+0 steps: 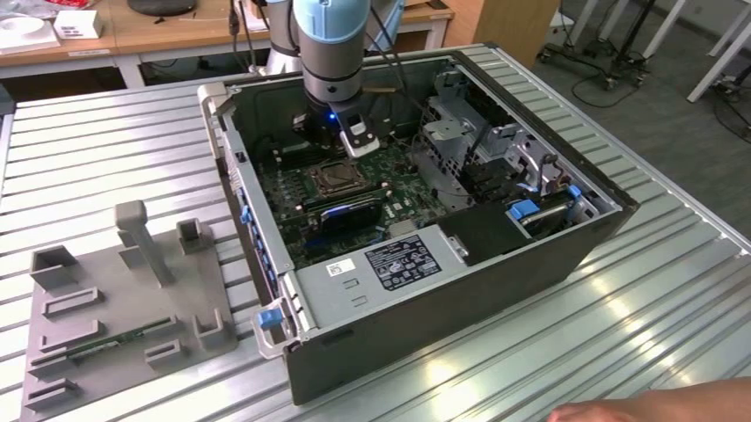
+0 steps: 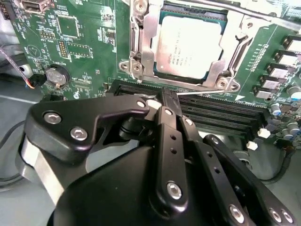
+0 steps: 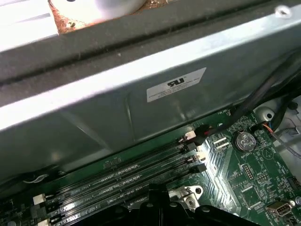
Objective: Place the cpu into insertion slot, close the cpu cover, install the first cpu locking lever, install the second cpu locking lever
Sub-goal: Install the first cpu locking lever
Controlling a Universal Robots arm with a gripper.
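In the second wrist view the cpu (image 2: 188, 42) lies flat in the insertion slot (image 2: 209, 77), silver-grey top up. The cpu cover (image 2: 146, 47), a silver frame, lies down over the chip's edges. A thin wire locking lever (image 2: 200, 91) runs along the socket's near side, starting right at my fingertips. Another lever (image 2: 235, 9) crosses the far corner. My gripper (image 2: 165, 94) has its black fingers together, shut, at the end of the near lever; I cannot tell if it pinches the wire. In the exterior view the gripper (image 1: 352, 149) hangs just behind the socket (image 1: 333, 178) inside the open computer case.
Black memory slots (image 2: 221, 113) lie beneath my gripper, beside the socket. The case wall (image 3: 141, 103) rises close behind. A grey drive cage (image 1: 470, 141) and power supply (image 1: 399, 264) flank the board. A grey fixture (image 1: 118, 299) sits outside the case; a hand (image 1: 657, 409) is at the table's near edge.
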